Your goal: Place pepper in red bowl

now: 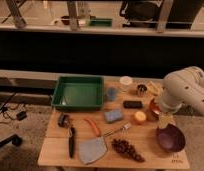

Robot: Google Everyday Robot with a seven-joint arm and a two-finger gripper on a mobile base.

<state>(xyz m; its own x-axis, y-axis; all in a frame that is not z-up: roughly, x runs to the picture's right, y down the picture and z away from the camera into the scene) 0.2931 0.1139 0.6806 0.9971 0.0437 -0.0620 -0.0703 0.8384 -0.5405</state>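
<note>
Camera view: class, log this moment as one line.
pepper: on table, ungrasped | red bowl: partly hidden behind arm | gripper: by purple bowl, away from pepper | task: not done

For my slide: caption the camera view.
Gripper hangs by the purple bowl; pepper lies apart; red bowl partly hidden behind the arm.

Pale wood counter (54, 153), bright plastics, white arm (187, 89)
The tray (77, 93) at 11 o'clock is green. Near centre, the pepper (93, 126) is orange-red, the sponge (114, 115) blue and the round fruit (140, 117) yellow-orange. At 3 o'clock the pale gripper (165, 120) hangs between the red bowl (153, 106), which has a glossy red-orange rim, and the dark purple bowl (170, 138). The knife (71, 143) is black, the cloth (92, 149) grey-blue and the grapes (127, 149) dark maroon.
</note>
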